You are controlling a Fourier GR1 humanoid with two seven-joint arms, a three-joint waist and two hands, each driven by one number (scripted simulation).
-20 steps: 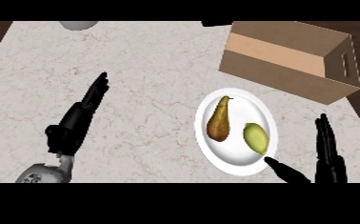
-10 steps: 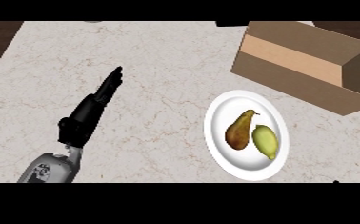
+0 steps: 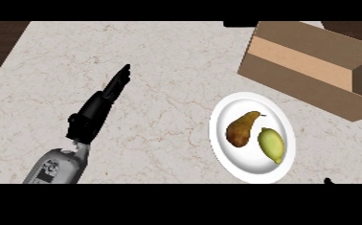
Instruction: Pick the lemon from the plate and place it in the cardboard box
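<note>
The left hand's fingers [image 3: 118, 80] are straight and held together, gripping nothing. They point up across the bare counter [image 3: 163, 51], well to the left of the plate [image 3: 247, 165]. Behind them the black left hand [image 3: 90, 116] and its grey forearm [image 3: 56, 166] slant down and away from the plate. To my eye that hand is only parked out of the way, leaving the fruit to the other side. The lemon [image 3: 271, 145] lies on the plate's right half, long axis roughly up and down. It sits just beside a brown pear [image 3: 240, 129], which takes the left half and leans its neck toward it. Nothing touches either fruit. The lemon's outer side, the one away from the pear, is the open one, so I'd expect a grasp to come in from there, to avoid nudging the pear. The box [image 3: 304, 63] stands up and to the right of the plate, near its top rim, with its open mouth facing up, which makes for a short carry. Of the right hand [image 3: 327, 180], only a dark tip shows just off the plate's lower right rim, too little to tell how it is held.
</note>
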